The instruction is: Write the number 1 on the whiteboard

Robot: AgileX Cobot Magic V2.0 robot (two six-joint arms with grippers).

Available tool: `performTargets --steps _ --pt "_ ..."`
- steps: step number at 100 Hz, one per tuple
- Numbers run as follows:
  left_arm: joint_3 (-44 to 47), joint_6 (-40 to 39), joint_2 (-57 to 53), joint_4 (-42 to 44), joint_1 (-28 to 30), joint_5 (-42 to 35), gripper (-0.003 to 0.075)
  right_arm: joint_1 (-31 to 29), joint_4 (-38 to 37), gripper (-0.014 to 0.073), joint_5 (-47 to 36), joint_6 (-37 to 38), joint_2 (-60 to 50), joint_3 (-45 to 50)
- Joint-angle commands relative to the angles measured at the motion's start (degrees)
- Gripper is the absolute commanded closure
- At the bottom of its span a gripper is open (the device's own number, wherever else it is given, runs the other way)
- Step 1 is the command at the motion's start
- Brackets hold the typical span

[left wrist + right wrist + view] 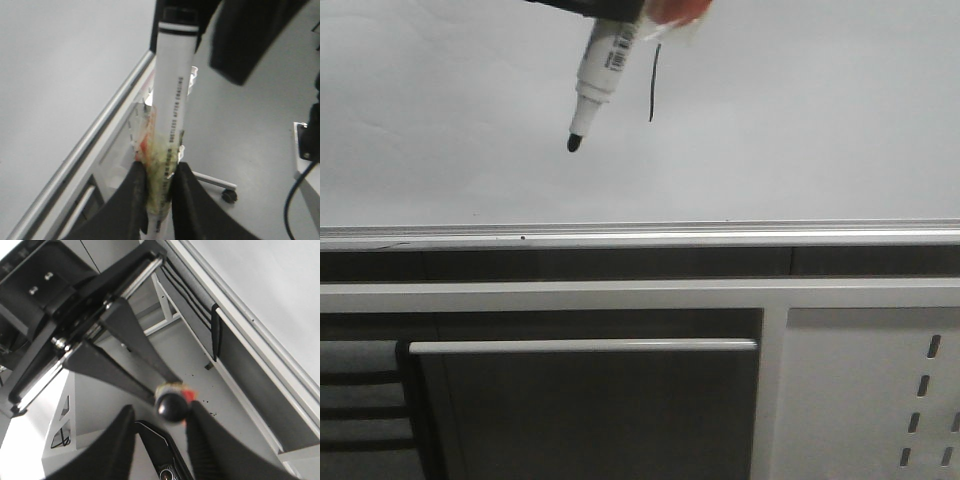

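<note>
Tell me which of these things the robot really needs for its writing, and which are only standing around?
For the job:
- whiteboard
- number 1, already drawn on it
- marker pen, uncapped, its tip left of the stroke
- left claw, gripping the pen

Just there:
- silver rail under the board
- white slotted panel
- right claw, closed on the pen's black cap
</note>
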Motion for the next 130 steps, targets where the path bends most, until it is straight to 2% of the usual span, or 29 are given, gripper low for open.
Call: performTargets --steps 1,24,30,46,81,130 --pt "-1.5 -1.0 -2.8 -2.9 -0.2 -4.6 0.0741 -2.1 2.4 0.0243 -4.1 0.3 -2.3 -2.0" --pt "2.4 -0.5 -8.6 -12.4 -0.3 -20.4 0.0741 -10.1 2.6 0.0241 -8.6 0.5 -7.0 -2.0" --pt "3.0 -0.5 -9.1 -15.0 -0.3 -26.1 0.0741 -10.8 2.6 0.0241 -9.1 0.5 -8.0 -2.0" --pt "3.0 -0.5 -8.3 -16.8 -0.3 -34.9 0.0741 -10.9 3.0 0.0241 -9.4 0.5 -9.0 -1.9" --pt "-3.1 -0.5 0.1 -16.8 -0.3 -39.1 0.0741 -10.9 3.0 0.0241 -9.8 0.5 -8.9 0.7" --pt "-8.2 -0.6 6.3 -14.5 -0.2 -46.0 0.0741 -10.9 3.0 0.0241 -11.5 0.5 -8.9 0.9"
